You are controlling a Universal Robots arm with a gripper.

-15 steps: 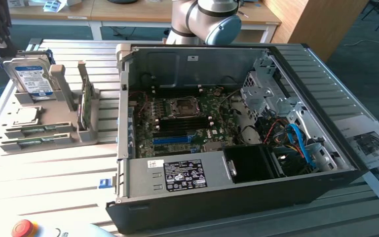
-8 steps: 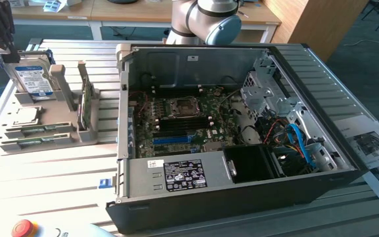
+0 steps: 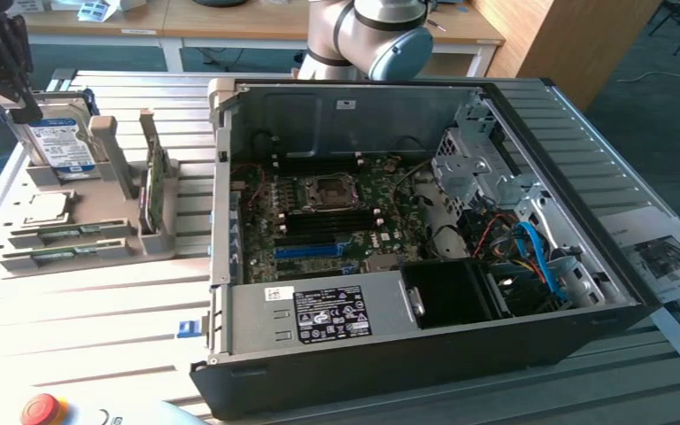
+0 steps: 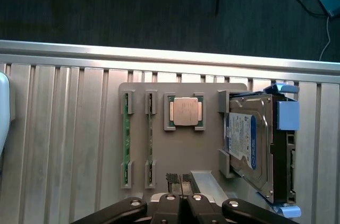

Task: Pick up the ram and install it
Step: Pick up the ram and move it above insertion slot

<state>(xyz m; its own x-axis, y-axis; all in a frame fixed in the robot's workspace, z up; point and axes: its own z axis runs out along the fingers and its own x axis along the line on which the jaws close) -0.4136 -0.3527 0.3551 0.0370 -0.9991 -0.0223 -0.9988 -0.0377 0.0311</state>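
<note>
Jaws pressed tight together, with nothing between them, hang above the gray holder tray (image 4: 183,152) that sits on the slatted metal worktop (image 3: 92,328), at the exterior view's left. We see two ram sticks lying side by side in the tray, each seated in its own pair of end clips: the outer ram stick (image 4: 126,139) by the tray's edge and the inner ram stick (image 4: 150,139) just beside the processor chip (image 4: 185,111). Neither touches the jaws.

Beyond the processor chip a hard drive (image 4: 248,141) with a blue label leans in its bracket, with a blue plastic rail (image 4: 287,115) on its far side. In the exterior view a green board (image 3: 151,190) stands on edge in a taller gray stand, at the tray's side nearest the computer case (image 3: 435,359).

The case lies open on the worktop, well apart from the jaws, and shows us the motherboard (image 3: 340,221), a processor socket (image 3: 322,193), a labelled power supply (image 3: 316,314) and a blue cable (image 3: 533,248). The arm (image 3: 375,35) rises behind the case. A red stop button (image 3: 42,409) sits at the worktop's near edge, and printed sheets (image 3: 671,261) lie to the exterior view's right of the case.
</note>
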